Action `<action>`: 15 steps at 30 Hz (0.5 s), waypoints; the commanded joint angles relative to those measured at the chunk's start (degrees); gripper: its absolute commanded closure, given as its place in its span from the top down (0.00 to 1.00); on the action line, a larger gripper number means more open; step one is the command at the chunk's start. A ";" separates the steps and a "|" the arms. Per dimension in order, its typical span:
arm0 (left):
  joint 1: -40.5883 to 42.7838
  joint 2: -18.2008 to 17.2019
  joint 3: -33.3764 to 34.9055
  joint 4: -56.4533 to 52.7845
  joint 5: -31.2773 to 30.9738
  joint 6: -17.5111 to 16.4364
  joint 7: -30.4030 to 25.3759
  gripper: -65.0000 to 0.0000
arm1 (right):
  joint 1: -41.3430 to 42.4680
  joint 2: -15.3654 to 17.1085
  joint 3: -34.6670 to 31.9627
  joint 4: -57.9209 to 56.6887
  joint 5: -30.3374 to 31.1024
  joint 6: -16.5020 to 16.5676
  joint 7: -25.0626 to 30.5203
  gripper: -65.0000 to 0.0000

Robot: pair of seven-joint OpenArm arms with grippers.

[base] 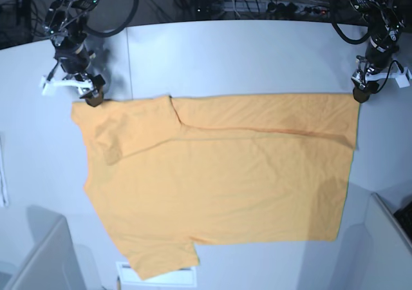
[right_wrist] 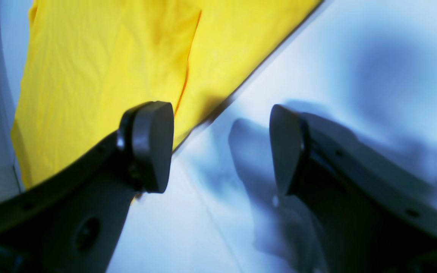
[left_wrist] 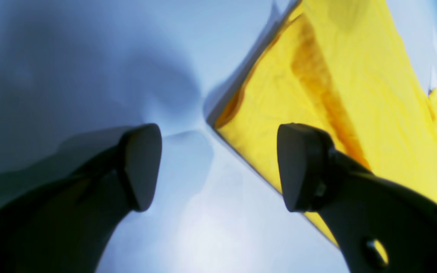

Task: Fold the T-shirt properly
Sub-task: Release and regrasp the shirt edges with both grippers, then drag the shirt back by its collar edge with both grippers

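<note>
The light-orange T-shirt (base: pixel 219 187) lies flat on the white table (base: pixel 244 58), its far strip folded over toward the front, one sleeve at the left and one at the bottom. My left gripper (left_wrist: pixel 218 163) stands open at the shirt's far right corner (base: pixel 362 95); the yellow cloth (left_wrist: pixel 355 76) lies under its right finger and nothing is between the jaws. At the far left corner (base: pixel 94 98) my right gripper (right_wrist: pixel 218 148) is open too, with the cloth (right_wrist: pixel 89 76) beside and behind its left finger.
A white sheet (base: pixel 161 278) pokes out from under the shirt's lower sleeve. Grey dividers stand at the front left (base: pixel 38 258) and front right (base: pixel 386 245). Cables (base: pixel 257 6) run along the table's back edge.
</note>
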 commanded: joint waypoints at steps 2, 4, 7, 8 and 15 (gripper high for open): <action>0.12 -0.98 -0.33 0.33 -0.98 -0.63 -0.94 0.70 | 1.25 0.49 0.85 -2.09 0.61 0.34 0.82 0.58; 0.20 -0.89 -0.24 0.33 -0.98 -0.63 -0.94 0.70 | 1.96 0.49 2.61 -4.64 0.61 0.34 1.00 0.58; -0.24 -0.89 -0.24 0.41 -0.98 -0.63 -0.77 0.70 | 4.42 0.57 4.01 -7.71 0.52 0.34 0.82 0.58; -0.32 -0.80 -0.24 0.41 -0.98 -0.54 -0.77 0.70 | 4.86 0.84 4.01 -8.86 0.52 0.34 1.09 0.58; -3.22 -0.89 -0.16 -4.51 -0.98 -0.45 -0.86 0.70 | 7.41 3.21 3.49 -13.60 0.52 0.34 1.00 0.58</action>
